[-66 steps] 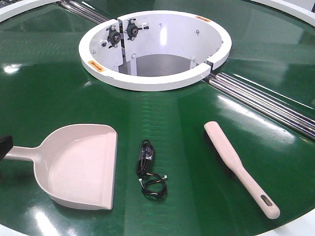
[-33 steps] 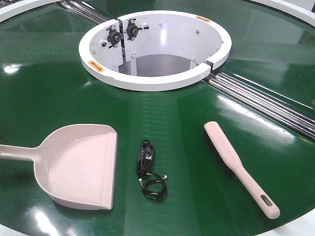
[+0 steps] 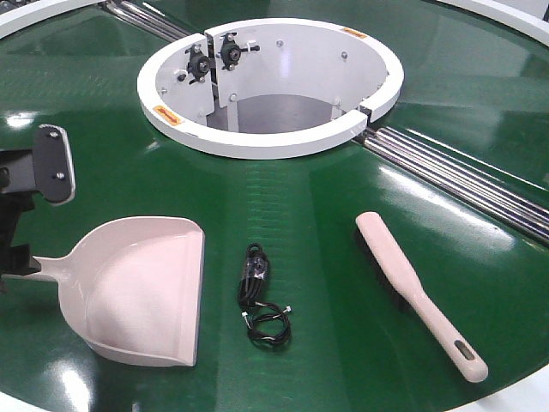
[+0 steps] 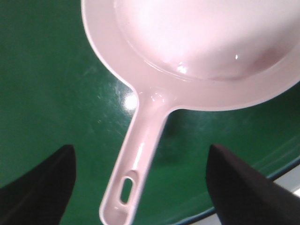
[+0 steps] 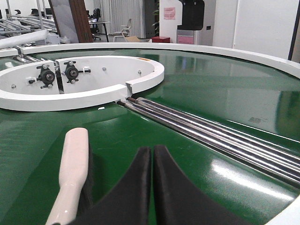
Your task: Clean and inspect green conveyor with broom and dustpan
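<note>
The pale pink-beige plastic dustpan (image 3: 141, 292) is pictured on the dark-green conveyor bench (image 3: 326, 215), its long handle framed by the spread fingers (image 4: 42, 187) of the left gripper (image 4: 140, 150); those of the right gripper (image 5: 152, 178) are pressed together.

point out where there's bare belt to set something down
Widest free patch: green conveyor between the white ring housing and the row of dustpan, black cable, broom. Also bare between cable and broom. Crowded at left, where the open left pincer flanks the dustpan handle.
</note>
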`<state>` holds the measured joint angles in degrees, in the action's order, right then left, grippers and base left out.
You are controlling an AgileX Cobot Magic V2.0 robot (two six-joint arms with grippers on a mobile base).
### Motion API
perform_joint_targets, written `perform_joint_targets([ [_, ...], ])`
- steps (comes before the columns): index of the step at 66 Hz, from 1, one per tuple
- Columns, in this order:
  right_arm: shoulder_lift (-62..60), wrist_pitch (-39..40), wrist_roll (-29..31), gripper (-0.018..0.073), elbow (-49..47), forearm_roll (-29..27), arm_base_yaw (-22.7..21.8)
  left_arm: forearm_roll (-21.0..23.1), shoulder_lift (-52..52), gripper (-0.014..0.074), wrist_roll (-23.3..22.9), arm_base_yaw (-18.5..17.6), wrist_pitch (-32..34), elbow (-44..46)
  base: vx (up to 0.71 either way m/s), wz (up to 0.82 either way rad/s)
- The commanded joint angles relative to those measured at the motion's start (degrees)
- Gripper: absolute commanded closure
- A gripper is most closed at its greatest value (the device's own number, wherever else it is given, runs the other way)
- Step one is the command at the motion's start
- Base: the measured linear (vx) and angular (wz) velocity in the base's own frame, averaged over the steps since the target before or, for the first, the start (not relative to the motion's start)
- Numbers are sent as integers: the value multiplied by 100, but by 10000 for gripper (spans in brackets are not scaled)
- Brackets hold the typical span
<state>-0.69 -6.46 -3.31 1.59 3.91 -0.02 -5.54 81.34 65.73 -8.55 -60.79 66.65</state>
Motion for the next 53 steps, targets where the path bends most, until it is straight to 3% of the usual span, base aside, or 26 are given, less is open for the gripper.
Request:
perform_joint_targets([
  [1,-61,385,9,568,17,17,-37,-115,-62,73,483,-38,336,197,0,0],
  [43,-56,385,8,568,17,17,-37,-287,775,73,487,-18,260,180,0,0],
  [53,-56,385,8,568,17,17,-37,-566,909,73,489,-18,276,180,0,0],
])
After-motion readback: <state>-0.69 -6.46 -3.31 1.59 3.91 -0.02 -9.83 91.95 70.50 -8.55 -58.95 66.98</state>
